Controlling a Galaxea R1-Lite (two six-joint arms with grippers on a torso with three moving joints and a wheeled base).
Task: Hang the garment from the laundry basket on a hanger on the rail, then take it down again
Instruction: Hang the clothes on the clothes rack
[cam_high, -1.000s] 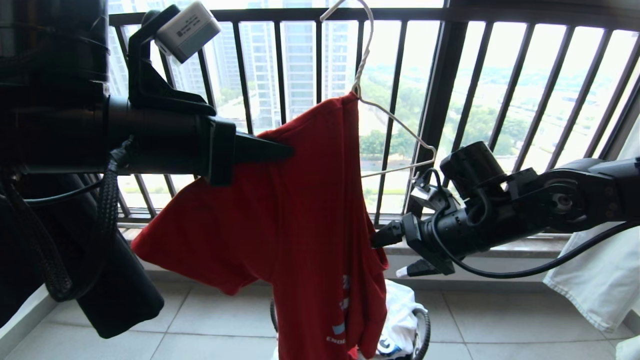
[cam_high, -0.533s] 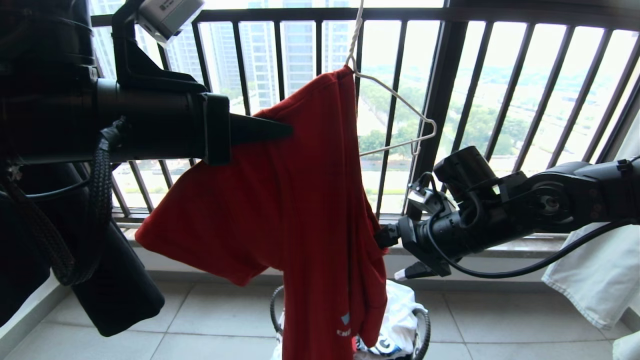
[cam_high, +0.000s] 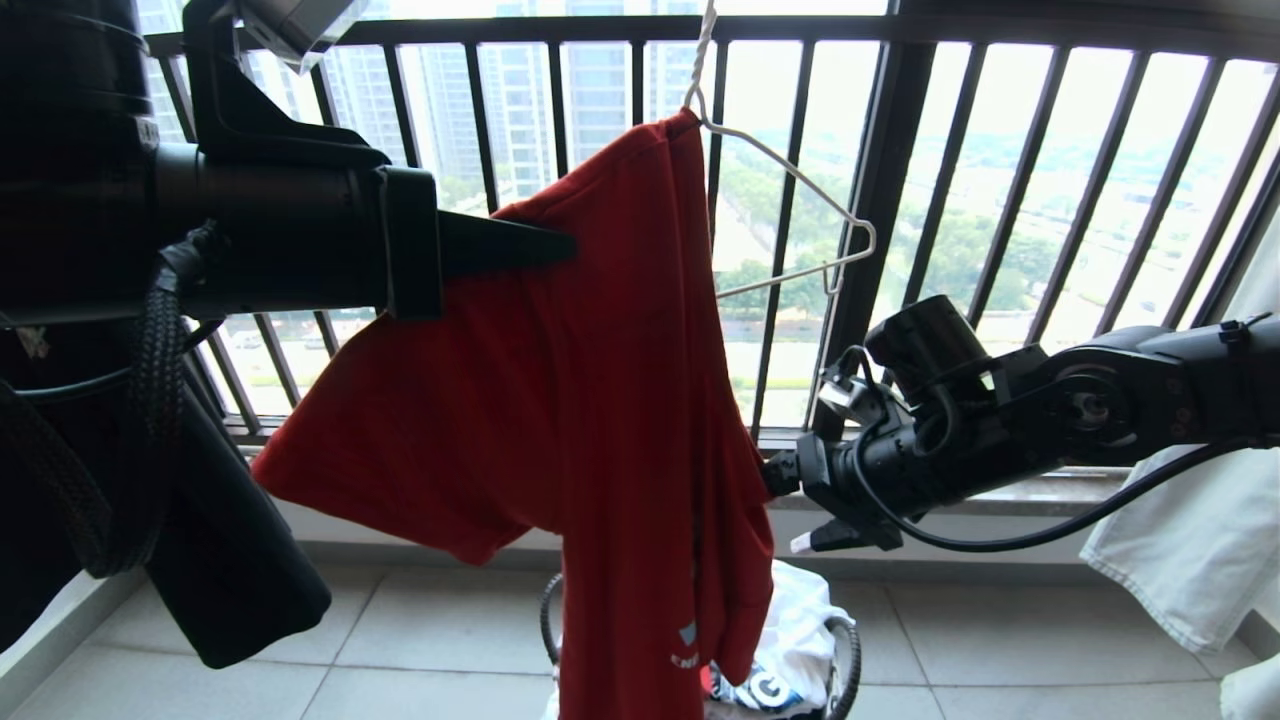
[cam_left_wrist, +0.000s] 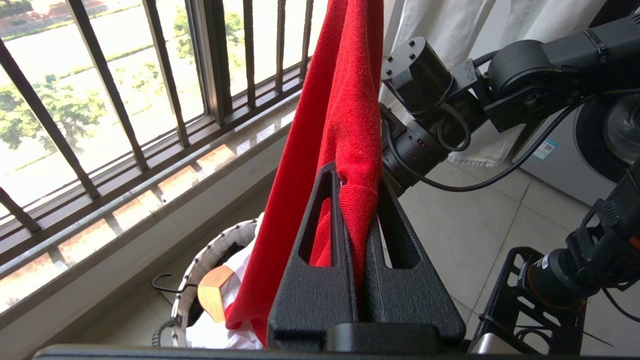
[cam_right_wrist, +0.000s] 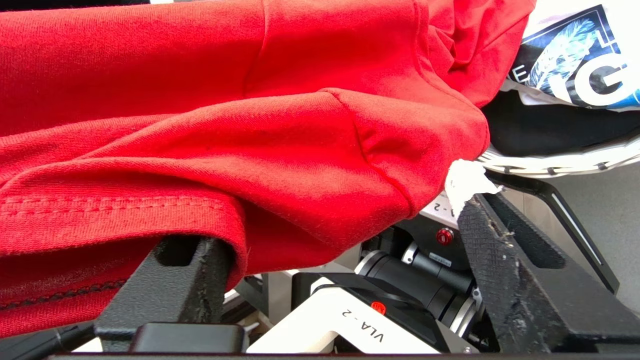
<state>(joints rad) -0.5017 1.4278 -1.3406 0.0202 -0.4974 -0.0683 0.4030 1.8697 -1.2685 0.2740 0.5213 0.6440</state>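
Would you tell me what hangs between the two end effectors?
The red shirt on the hanger; head view shows it.

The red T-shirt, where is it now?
In the head view the red T-shirt hangs mid-picture, draped over the wire hanger, pinched by the left gripper, above the basket.

Tiled floor (cam_high: 1000, 650), laundry basket (cam_high: 845, 660) apparently standing on it

My left arm (cam_high: 250, 240) is a thick matte-black tube with a braided cable and a grey-white camera box on top. My right arm (cam_high: 1080, 410) is black, screw-studded, looped with thin cables; its end effector (cam_high: 800, 505) carries one white-tipped finger.
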